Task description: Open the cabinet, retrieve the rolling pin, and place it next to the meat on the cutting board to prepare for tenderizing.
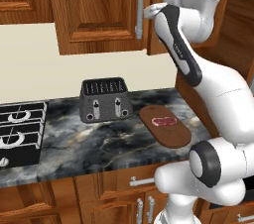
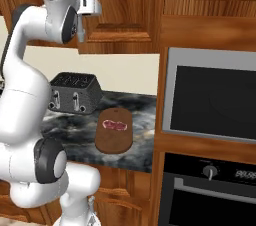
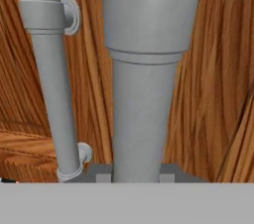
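We clamp our gripper tight on the cabinet handle, its bar running upright between our fingers.

Cabinet grained reddish wood; its bar handle smooth matt grey, perhaps metal; cutting board dark wood.

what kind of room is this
A home kitchen, rendered in simulation. A black toaster sits on a dark marble counter beside a gas stove, raw meat lies on a cutting board, and a built-in oven stands to the right.
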You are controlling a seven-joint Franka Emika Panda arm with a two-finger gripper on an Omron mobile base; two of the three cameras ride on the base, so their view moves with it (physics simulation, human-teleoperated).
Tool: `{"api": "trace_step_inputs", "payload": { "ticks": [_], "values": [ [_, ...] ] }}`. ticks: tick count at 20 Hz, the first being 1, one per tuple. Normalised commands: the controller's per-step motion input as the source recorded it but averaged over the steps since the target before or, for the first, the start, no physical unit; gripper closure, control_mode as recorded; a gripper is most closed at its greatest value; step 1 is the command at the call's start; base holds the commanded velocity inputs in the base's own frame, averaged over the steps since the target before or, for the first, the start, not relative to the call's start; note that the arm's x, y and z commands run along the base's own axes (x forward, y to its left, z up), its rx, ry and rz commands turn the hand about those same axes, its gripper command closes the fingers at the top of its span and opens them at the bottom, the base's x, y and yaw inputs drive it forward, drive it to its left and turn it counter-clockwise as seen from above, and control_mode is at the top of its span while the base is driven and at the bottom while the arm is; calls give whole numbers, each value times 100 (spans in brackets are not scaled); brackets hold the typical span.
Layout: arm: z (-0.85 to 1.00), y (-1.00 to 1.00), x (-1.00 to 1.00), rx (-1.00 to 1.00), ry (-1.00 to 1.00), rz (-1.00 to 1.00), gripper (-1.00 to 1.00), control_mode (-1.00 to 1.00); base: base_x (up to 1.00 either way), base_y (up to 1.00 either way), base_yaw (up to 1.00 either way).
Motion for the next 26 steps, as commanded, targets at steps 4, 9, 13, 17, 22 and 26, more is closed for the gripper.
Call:
{"api": "trace_step_inputs", "payload": {
  "ticks": [4, 9, 13, 17, 22, 26],
  "values": [
    [-11, -2, -80, 1, 0, 6, 100, -100, 0, 0, 0],
    [-8, -15, -79, 1, 0, 2, 100, -100, 0, 0, 0],
    [-9, -17, -69, 0, 0, 2, 100, -100, 0, 0, 0],
    [-7, -10, -52, 0, 0, 0, 100, -100, 0, 0, 0],
    [-5, 0, -11, 0, 4, 0, -100, -100, 0, 0, 0],
    [0, 0, -4, 0, 0, 0, -100, -100, 0, 0, 0]
  ]
}}
